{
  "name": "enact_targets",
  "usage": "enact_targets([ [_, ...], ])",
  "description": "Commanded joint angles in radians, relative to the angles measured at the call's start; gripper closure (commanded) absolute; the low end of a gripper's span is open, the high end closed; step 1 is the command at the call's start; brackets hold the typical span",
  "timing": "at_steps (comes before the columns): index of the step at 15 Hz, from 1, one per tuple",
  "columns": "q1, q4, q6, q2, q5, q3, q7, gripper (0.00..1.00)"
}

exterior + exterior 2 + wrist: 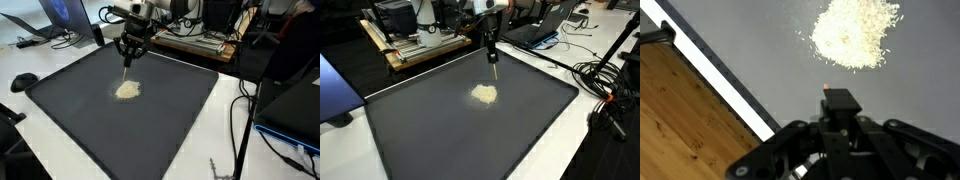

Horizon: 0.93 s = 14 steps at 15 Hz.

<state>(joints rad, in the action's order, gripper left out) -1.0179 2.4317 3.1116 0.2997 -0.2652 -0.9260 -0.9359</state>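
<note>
A small pile of pale grains [127, 89] [485, 94] lies near the middle of a large dark mat [175, 115] [430, 135]. My gripper [128, 54] [492, 48] hangs above the mat just behind the pile, pointing down. It is shut on a thin stick-like tool [127, 69] [494, 68] whose lower end hovers well above the mat beside the grains. In the wrist view the gripper [840, 108] fills the bottom, the tool's orange tip [827, 87] pokes out past it, and the grain pile [855, 35] lies just beyond, untouched.
The mat sits on a white table [60, 55] [560, 140]. Laptops [50, 15] [545, 25], a wooden shelf of equipment [200, 42] [415, 45] and loose cables [240, 120] [605, 85] surround it. A black mouse-like object [23, 81] lies off the mat's corner.
</note>
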Motion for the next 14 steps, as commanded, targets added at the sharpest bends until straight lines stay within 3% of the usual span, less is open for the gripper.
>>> enact_targets([
  [1, -0.278, -0.103, -0.239, 0.097, 0.066, -0.267, 0.135, 0.97],
  [3, -0.382, -0.153, -0.405, 0.113, 0.101, -0.357, 0.182, 0.97],
  [5, -0.442, -0.198, -0.555, 0.109, 0.117, -0.406, 0.203, 0.97],
  [6, -0.392, -0.216, -0.607, 0.027, 0.278, -0.356, 0.316, 0.97],
  [8, -0.332, -0.261, -0.71, -0.039, 0.407, -0.284, 0.393, 0.97],
  [10, -0.224, -0.301, -0.805, -0.093, 0.486, -0.166, 0.446, 0.97],
  [13, 0.009, -0.349, -0.896, -0.13, 0.467, 0.069, 0.41, 0.97],
  [14, -0.066, -0.361, -0.89, -0.066, 0.35, -0.022, 0.325, 0.97],
])
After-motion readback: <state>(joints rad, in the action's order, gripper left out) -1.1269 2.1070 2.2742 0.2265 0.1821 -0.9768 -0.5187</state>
